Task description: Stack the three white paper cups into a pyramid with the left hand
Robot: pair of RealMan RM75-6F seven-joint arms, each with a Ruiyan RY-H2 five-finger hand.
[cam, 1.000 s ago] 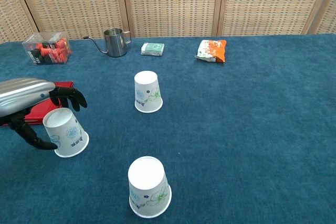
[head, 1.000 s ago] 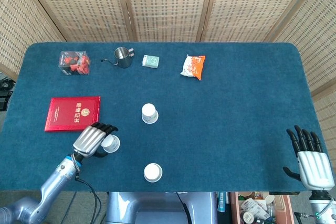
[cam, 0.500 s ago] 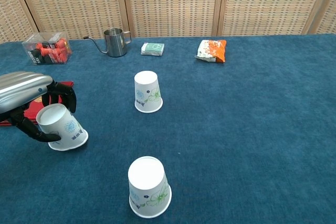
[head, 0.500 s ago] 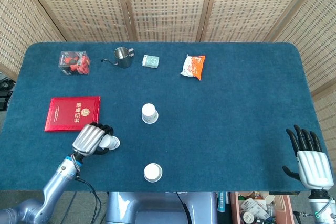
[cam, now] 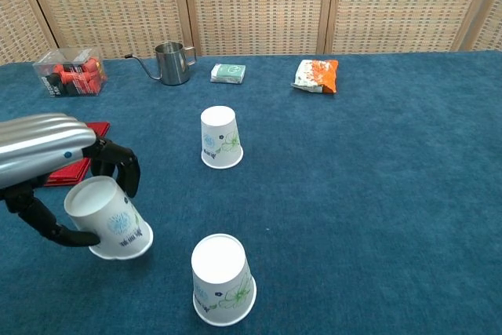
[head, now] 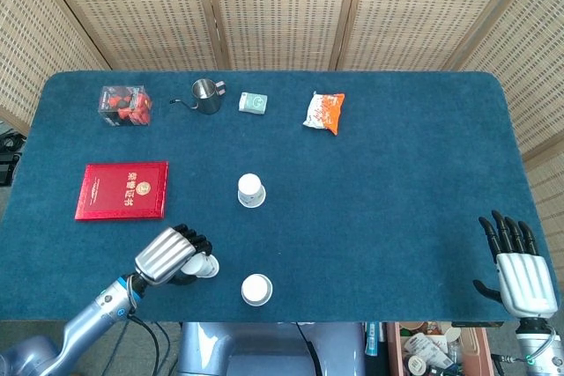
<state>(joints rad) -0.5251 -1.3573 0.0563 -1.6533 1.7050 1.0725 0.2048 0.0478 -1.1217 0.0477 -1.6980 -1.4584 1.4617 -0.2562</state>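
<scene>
Three white paper cups are upside down, two on the blue table and one held just above it. My left hand (head: 169, 255) (cam: 49, 159) grips one cup (cam: 108, 218) (head: 206, 267) at the front left, fingers and thumb wrapped around its sides; the cup is tilted. A second cup (cam: 223, 278) (head: 256, 289) stands just to its right, near the front edge. The third cup (cam: 220, 137) (head: 250, 190) stands further back, mid-table. My right hand (head: 520, 267) hangs open over the table's front right corner, fingers spread, holding nothing.
A red booklet (head: 122, 190) lies left of the cups. Along the back edge stand a clear box of red items (head: 125, 105), a small metal pitcher (head: 206, 95), a green packet (head: 253, 102) and an orange snack bag (head: 324, 112).
My left hand closed on the front-left cup and has carried it right and toward the front edge, closer to the front cup. The right hand stayed still.
</scene>
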